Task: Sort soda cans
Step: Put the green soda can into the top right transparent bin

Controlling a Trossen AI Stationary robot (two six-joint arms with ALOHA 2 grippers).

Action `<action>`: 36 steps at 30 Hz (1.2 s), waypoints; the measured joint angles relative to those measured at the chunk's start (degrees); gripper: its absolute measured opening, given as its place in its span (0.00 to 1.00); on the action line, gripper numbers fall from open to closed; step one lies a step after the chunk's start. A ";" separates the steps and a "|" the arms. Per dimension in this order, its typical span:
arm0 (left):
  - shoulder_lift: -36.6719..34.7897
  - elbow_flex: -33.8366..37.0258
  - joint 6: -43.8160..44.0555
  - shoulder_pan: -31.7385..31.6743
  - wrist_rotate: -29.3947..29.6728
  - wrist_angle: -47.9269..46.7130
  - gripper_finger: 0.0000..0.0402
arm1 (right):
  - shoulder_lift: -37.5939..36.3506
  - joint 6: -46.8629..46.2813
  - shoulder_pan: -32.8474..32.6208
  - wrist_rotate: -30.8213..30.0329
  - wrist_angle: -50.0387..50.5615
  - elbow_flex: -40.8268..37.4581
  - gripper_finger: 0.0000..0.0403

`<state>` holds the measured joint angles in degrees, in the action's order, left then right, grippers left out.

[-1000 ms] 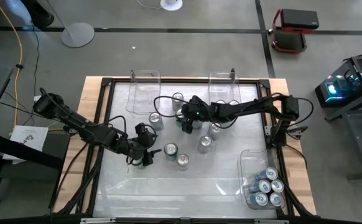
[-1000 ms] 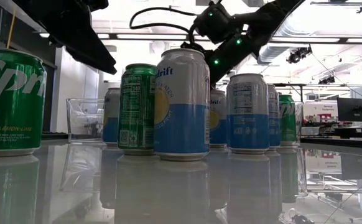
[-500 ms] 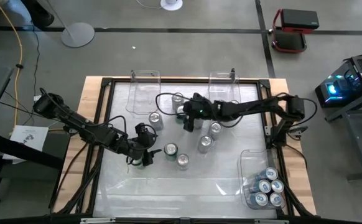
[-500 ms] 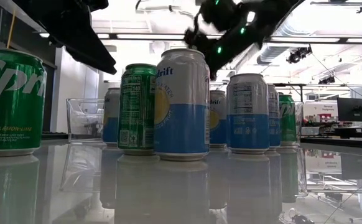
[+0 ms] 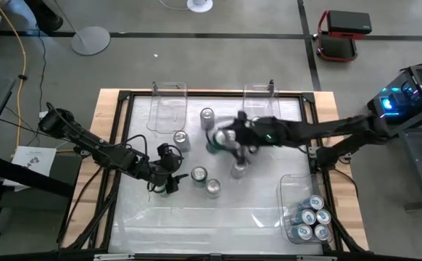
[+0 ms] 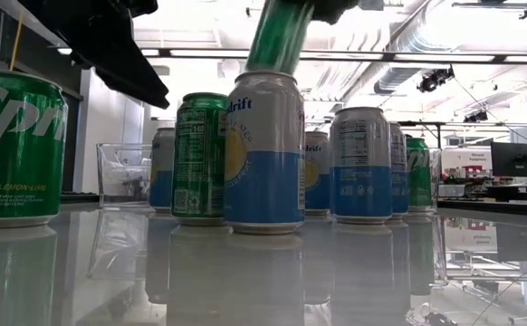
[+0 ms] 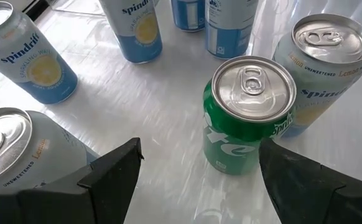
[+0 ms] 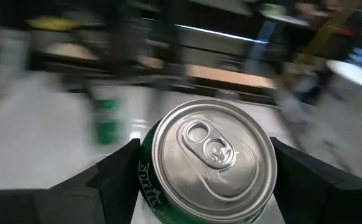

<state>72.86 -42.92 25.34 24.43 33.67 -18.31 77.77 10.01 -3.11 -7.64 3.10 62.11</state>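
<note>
My right gripper (image 5: 224, 138) hangs over the middle of the table, shut on a green Sprite can (image 8: 212, 155). In the low view that can (image 6: 280, 36) floats tilted above the standing cans. Several more cans stand upright on the table, blue-and-white ones (image 5: 213, 187) and green ones (image 6: 200, 154). My left gripper (image 5: 169, 185) waits open at the near left. Just ahead of the gap between its fingers stands another green can (image 7: 249, 112), untouched. My right gripper pinches the green can between its two fingers, which lie on opposite sides of the can's wall (image 8: 145, 171) just under the top rim. The can is lifted clear of the table. It leans in the hold, its silver top toward the wrist camera.
Two clear bins (image 5: 169, 105) (image 5: 260, 98) stand at the far edge. A third bin (image 5: 305, 210) at the near right holds several blue cans. Standing cans (image 5: 238, 169) crowd the table's middle under the right arm, with bare tabletop along the near edge.
My right gripper has risen quickly from among the cans in the middle, carrying the green can up with it. The can now hangs clear of the table and tilted. The right arm's elbow has swung toward the table's right edge.
</note>
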 joint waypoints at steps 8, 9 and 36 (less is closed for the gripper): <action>0.00 0.00 0.13 0.00 0.06 0.11 0.75 | -3.13 -9.61 -18.67 1.44 8.34 -1.17 0.69; 0.00 0.00 0.16 0.00 0.11 0.14 0.75 | -2.59 -11.40 -20.92 -0.25 8.36 -1.74 0.69; 0.00 0.00 1.10 0.00 0.22 0.61 0.75 | 8.05 -30.31 -34.69 -16.39 -5.32 -18.62 0.69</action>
<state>72.86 -42.92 26.44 24.43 33.89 -17.70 85.82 -20.30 -37.80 -24.03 -2.22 43.48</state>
